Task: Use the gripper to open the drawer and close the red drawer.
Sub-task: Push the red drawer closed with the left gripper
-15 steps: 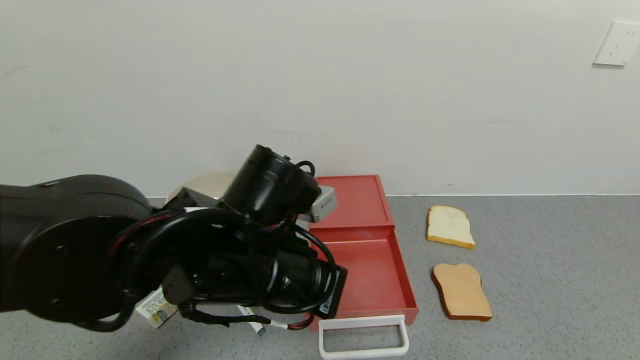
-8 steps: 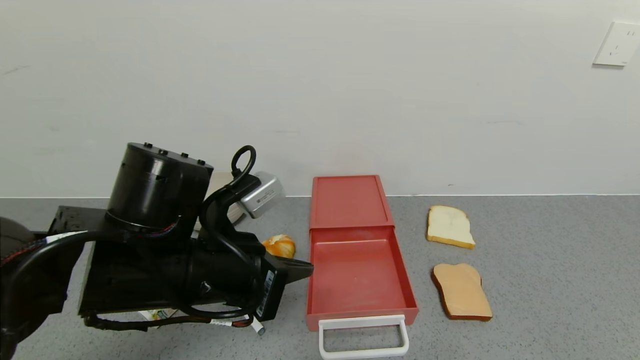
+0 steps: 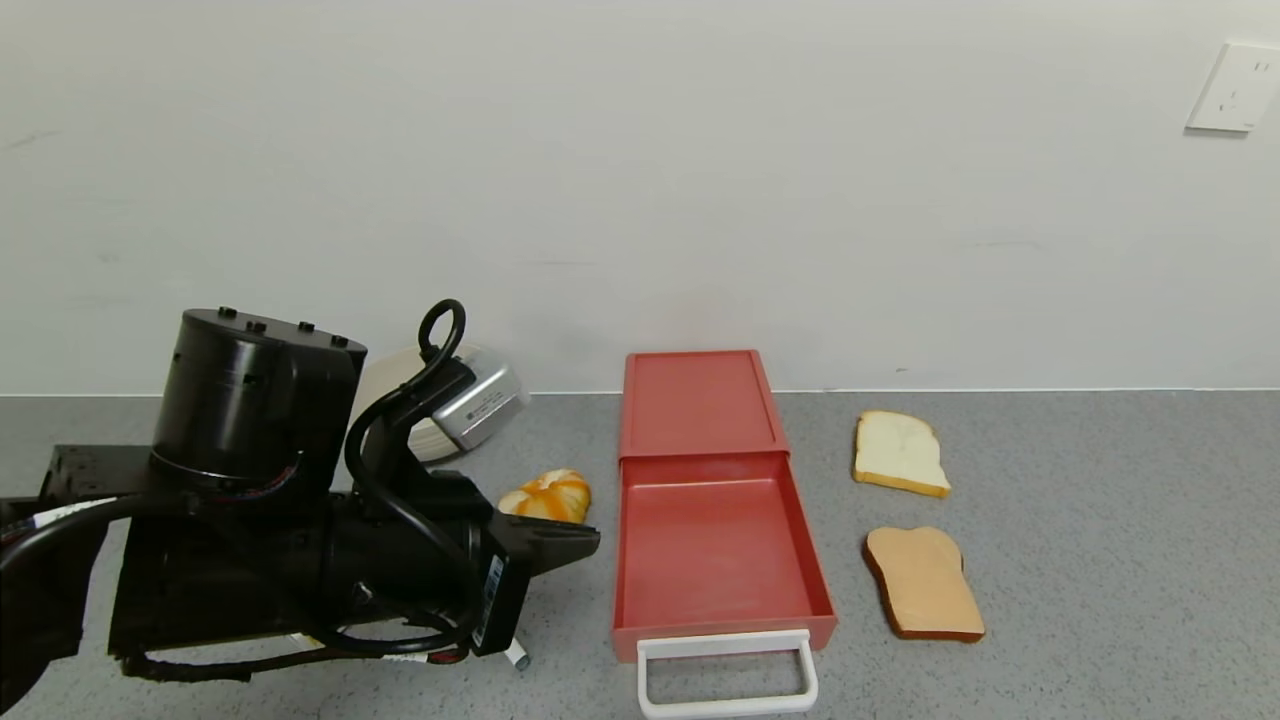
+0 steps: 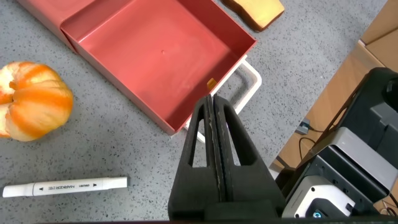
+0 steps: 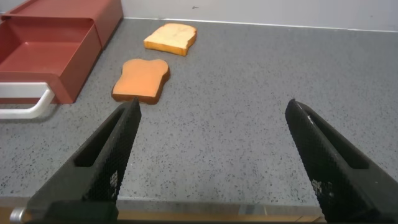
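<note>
The coral-red drawer (image 3: 715, 500) lies on the grey table with its tray pulled out toward me and its white loop handle (image 3: 727, 680) at the front. The tray is empty. My left gripper (image 3: 590, 543) is shut and empty, just left of the open tray, fingertips pointing at its side wall. In the left wrist view the shut gripper (image 4: 211, 99) hangs over the tray's front corner, with the drawer (image 4: 155, 56) and handle (image 4: 252, 81) beyond. My right gripper (image 5: 211, 112) is open and empty over bare table, out of the head view; the drawer (image 5: 50, 43) shows far off.
An orange-and-white bun (image 3: 548, 495) lies left of the drawer. A white marker (image 4: 65, 186) lies near the left arm. Two bread slices, one pale (image 3: 898, 452) and one brown (image 3: 922, 582), lie right of the drawer. A pale plate (image 3: 420, 385) stands behind the left arm by the wall.
My left arm has swung away to the left, off the drawer, uncovering the tray and the bun. The drawer has stayed open in the same place.
</note>
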Controlling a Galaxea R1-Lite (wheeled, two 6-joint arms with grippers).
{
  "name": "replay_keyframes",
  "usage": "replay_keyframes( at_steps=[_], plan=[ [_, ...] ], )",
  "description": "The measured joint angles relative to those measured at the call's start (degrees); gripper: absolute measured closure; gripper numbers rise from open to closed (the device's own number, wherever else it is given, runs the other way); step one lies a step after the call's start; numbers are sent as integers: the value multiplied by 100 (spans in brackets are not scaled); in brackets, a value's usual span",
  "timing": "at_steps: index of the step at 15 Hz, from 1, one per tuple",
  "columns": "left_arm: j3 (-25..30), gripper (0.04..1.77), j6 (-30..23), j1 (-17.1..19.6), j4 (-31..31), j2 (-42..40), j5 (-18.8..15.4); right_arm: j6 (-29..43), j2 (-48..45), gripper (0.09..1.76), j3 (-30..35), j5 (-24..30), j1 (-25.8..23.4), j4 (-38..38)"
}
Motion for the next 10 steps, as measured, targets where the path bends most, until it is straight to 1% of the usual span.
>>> replay_keyframes(
  at_steps=[10],
  plan=[
    [7, 170, -11, -2, 2, -11, 0, 0, 0, 14, 0, 0, 0, 0]
  ],
)
